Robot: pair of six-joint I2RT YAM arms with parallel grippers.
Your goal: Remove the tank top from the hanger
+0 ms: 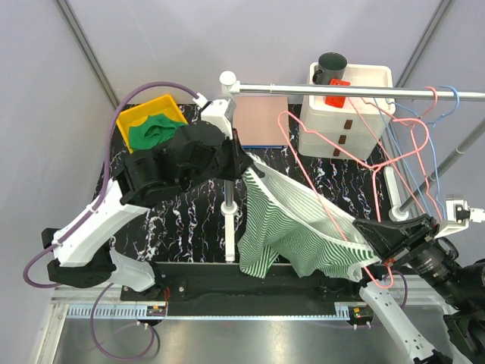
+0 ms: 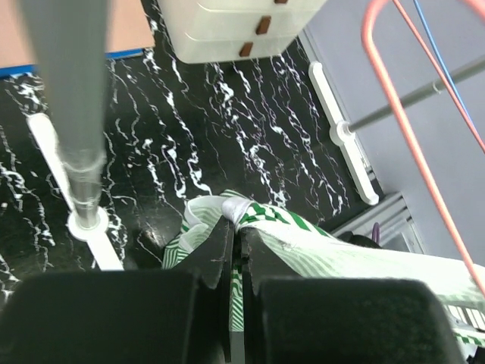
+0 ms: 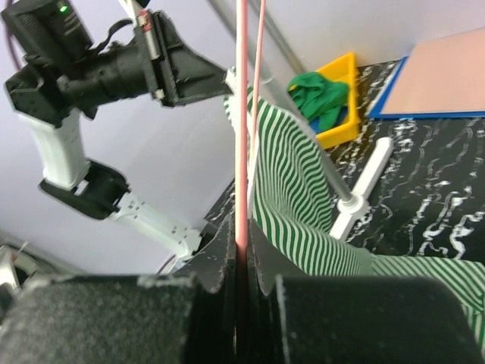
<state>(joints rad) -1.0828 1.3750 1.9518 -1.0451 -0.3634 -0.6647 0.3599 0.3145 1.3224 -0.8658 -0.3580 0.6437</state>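
Note:
A green-and-white striped tank top (image 1: 303, 224) hangs stretched between my two grippers above the black marbled table. A pink wire hanger (image 1: 333, 140) runs through it. My left gripper (image 1: 244, 163) is shut on the top's white-edged strap (image 2: 239, 208) at its upper left end. My right gripper (image 1: 373, 236) is shut on the pink hanger's wire (image 3: 242, 152) at the lower right, with striped fabric (image 3: 295, 189) draped beside it. The hanger's hook end reaches up toward the rail (image 1: 341, 91).
A chrome rail with a blue wire hanger (image 1: 447, 102) spans the back, on an upright post (image 1: 229, 205). A white drawer unit (image 1: 345, 114) stands at the back right, a yellow bin with green cloth (image 1: 151, 125) at back left, a pink mat (image 1: 261, 121) between them.

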